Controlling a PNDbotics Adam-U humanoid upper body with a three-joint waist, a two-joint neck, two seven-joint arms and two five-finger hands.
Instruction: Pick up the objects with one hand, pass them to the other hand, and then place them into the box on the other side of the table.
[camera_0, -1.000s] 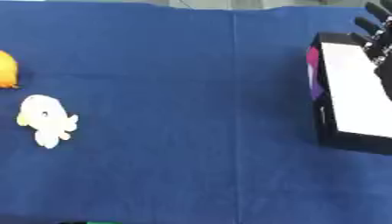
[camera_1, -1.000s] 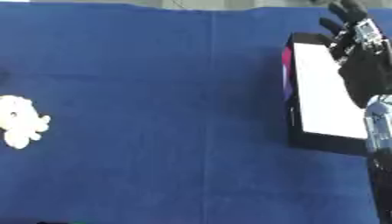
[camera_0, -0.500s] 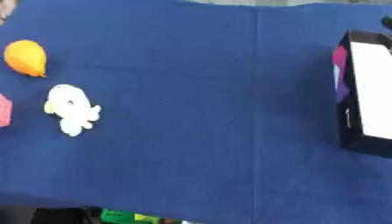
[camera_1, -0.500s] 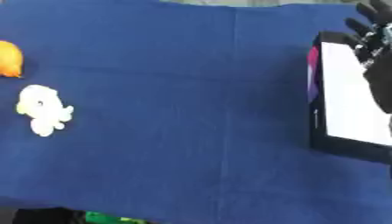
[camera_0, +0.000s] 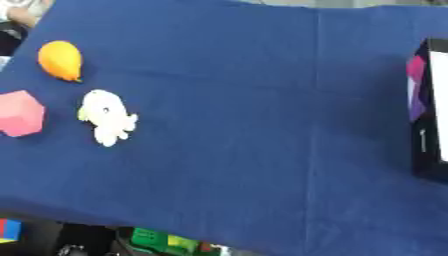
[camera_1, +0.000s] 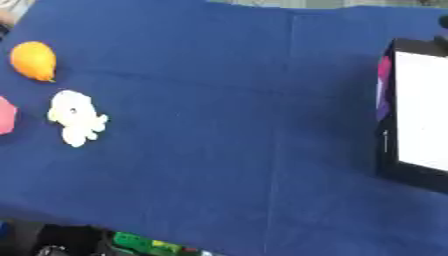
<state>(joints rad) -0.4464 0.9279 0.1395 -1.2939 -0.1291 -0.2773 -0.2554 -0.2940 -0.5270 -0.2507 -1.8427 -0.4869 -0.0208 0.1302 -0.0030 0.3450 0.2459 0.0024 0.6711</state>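
Observation:
On the blue tablecloth (camera_0: 245, 100), at the left, lie three things. One is an orange-yellow rounded fruit (camera_0: 59, 60), one a pink angular block (camera_0: 19, 114) and one a small white plush figure (camera_0: 105, 122). At the right edge stands the black box (camera_1: 389, 115) with a white inside and a pink and purple side. Only a dark tip of my right hand (camera_1: 444, 22) shows, at the right border above the box's far corner. It is far from the three things. My left hand shows in neither view.
The table's near edge runs askew along the bottom. Below it are green and other coloured items (camera_0: 162, 241). A wide stretch of blue cloth lies between the things on the left and the box on the right.
The camera has swung left, so both views shifted right. The fruit and the pink block have come into view. My right hand, earlier over the box, is now almost out of view.

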